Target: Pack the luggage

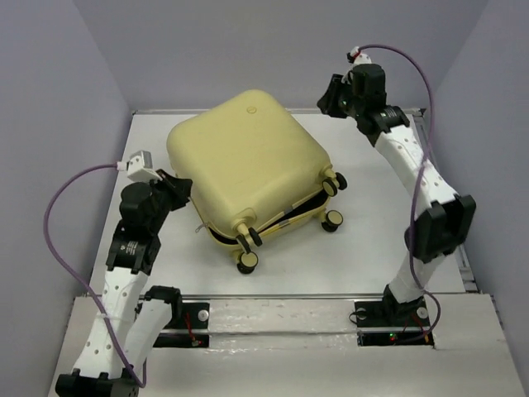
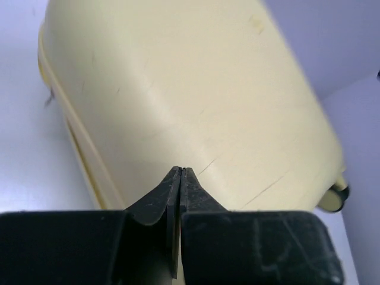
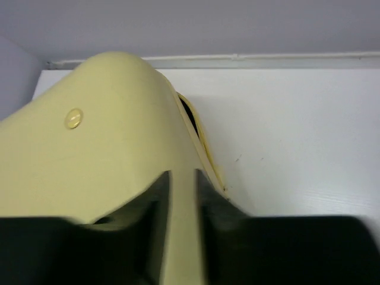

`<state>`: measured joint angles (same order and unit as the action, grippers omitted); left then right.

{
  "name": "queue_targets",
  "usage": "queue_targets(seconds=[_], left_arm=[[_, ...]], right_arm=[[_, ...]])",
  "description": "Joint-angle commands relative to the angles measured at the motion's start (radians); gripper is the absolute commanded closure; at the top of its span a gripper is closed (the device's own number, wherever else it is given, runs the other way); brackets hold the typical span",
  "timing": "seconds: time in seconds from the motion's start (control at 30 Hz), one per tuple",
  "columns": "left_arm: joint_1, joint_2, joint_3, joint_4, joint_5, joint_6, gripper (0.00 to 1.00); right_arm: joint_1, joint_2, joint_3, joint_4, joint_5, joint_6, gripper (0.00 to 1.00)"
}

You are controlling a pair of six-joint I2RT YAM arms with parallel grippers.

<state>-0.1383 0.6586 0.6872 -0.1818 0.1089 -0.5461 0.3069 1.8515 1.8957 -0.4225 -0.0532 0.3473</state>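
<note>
In the left wrist view the luggage (image 2: 196, 89) fills a large part of the picture and is cut off at the top. We see mostly pale yellow shell and a part of one wheel (image 2: 335, 197) on the right. In the right wrist view the near part is blurred. The dark fingers (image 3: 151, 208) of the right gripper (image 3: 184, 178) stand a little apart with a strip of yellow shell between them, but we cannot tell if they pinch it or are only in front of it. The inside of the luggage is hidden; only a narrow dark gap shows along the seam at the wheel end.

The luggage lies flat on the table (image 1: 372, 256), about in the middle. The left gripper (image 2: 180, 172) is fully closed on nothing, with its tips just at the shell on the side facing the left arm; we cannot confirm contact. The right gripper is at the far right corner of the luggage.
</note>
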Motion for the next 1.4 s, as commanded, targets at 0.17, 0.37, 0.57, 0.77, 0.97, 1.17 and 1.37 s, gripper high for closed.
queue_targets(seconds=[0.17,0.37,0.57,0.77,0.97,1.17,1.37], left_arm=[[-0.001,0.205,0.345,0.153,-0.057,0.015,0.93],[0.049,0.559,0.610,0.119,-0.051,0.052,0.92],[0.187,0.901,0.918,0.056,0.031,0.075,0.94],[0.220,1.272,1.312,-0.155,0.129,0.166,0.94],[0.220,1.516,1.597,-0.294,0.172,0.216,0.94],[0.226,1.664,1.654,-0.307,0.264,0.230,0.94],[0.210,1.715,1.493,-0.290,0.356,0.262,0.94]], right_arm=[[0.439,-0.599,-0.655,0.113,0.030,-0.044,0.93],[0.722,-0.768,-0.885,-0.002,0.104,-0.001,0.93],[0.807,-0.815,-1.020,-0.101,0.237,0.107,0.93],[0.760,-0.675,-1.040,-0.122,0.491,0.173,0.93],[0.580,-0.584,-1.024,-0.056,0.457,0.113,0.93],[0.426,-0.512,-0.992,0.086,0.385,0.067,0.93],[0.334,-0.394,-0.900,0.217,0.296,0.039,0.93]])
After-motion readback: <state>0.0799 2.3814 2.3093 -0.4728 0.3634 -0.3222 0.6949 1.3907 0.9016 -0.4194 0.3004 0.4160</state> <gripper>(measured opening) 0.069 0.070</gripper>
